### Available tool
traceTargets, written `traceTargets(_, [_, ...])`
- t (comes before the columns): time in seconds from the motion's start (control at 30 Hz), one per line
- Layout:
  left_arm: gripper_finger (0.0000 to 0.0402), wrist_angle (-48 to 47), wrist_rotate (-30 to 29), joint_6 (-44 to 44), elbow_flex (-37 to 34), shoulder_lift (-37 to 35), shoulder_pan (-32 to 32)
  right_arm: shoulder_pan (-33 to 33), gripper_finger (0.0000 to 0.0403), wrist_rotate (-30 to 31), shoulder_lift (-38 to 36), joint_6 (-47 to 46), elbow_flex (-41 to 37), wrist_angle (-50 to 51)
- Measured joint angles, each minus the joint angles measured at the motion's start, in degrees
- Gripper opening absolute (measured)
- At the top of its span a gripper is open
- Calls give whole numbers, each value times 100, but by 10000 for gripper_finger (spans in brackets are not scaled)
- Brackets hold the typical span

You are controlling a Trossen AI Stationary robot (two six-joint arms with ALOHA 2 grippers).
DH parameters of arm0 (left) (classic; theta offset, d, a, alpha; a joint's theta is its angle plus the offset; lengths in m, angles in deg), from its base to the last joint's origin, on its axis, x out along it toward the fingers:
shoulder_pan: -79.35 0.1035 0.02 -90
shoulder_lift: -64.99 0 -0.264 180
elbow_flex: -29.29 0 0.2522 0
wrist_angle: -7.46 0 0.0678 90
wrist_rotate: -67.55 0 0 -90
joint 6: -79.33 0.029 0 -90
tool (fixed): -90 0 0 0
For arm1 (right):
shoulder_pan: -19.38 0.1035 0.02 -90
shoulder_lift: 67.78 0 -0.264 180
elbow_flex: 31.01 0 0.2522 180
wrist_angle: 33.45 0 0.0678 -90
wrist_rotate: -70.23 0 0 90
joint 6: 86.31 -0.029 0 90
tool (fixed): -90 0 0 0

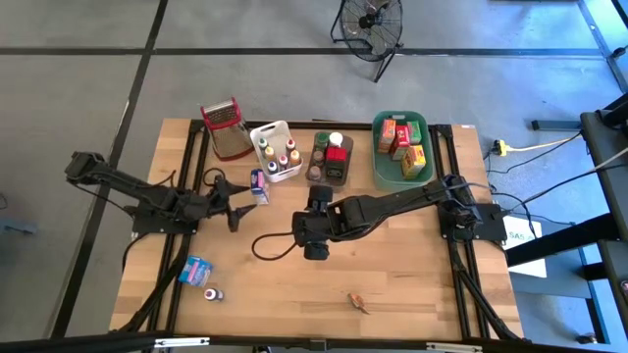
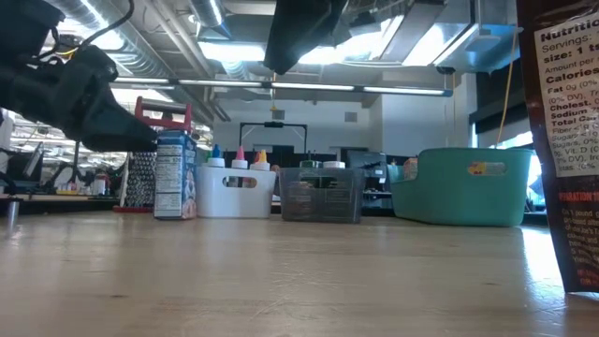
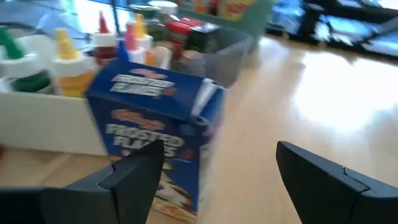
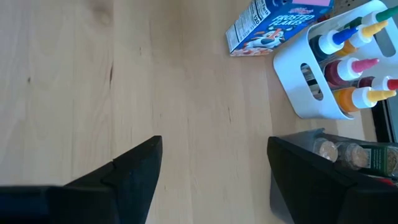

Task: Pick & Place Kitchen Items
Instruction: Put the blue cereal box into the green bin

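In the high view we have the left gripper (image 1: 238, 203) at left of centre, jaws apart and empty. Just to its upper right stands the blue cereal box (image 1: 259, 184), upright beside the white tub (image 1: 266, 130). The right gripper (image 1: 315, 250), open too, hangs farther off at centre.

Overhead camera looks straight down on the whole tabletop (image 1: 392, 284). Low camera sits at surface level, facing the far tubs. Left wrist camera views the cereal box (image 3: 158, 137) closely; right wrist camera looks down from higher. All four share this box and the white tub (image 1: 276, 149).
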Motion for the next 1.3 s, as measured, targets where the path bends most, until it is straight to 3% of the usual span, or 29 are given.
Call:
traceTargets(0.23, [306, 24, -1041, -781, 0, 36, -322, 0, 293, 0, 0, 58, 0, 0])
traceTargets(0.47, [306, 381, -1180, -1274, 0, 455, -596, 0, 293, 2, 0, 102, 0, 0])
traceTargets(0.73, [306, 1417, -1809, -1326, -2, 1407, -971, 0, 293, 2, 0, 103, 0, 0])
traceTargets(1.0, [306, 1473, -2351, -2096, 293, 2479, -1361, -12, 293, 43, -1, 417, 0, -11])
traceTargets(1.17, [306, 1475, -2759, -2218, 693, 3240, -1707, -121, 293, 830, -2, 776, 0, -78])
traceTargets(1.3, [306, 1471, -3295, -2377, 1018, 3839, -1911, -194, 293, 913, -2, 780, 0, 112])
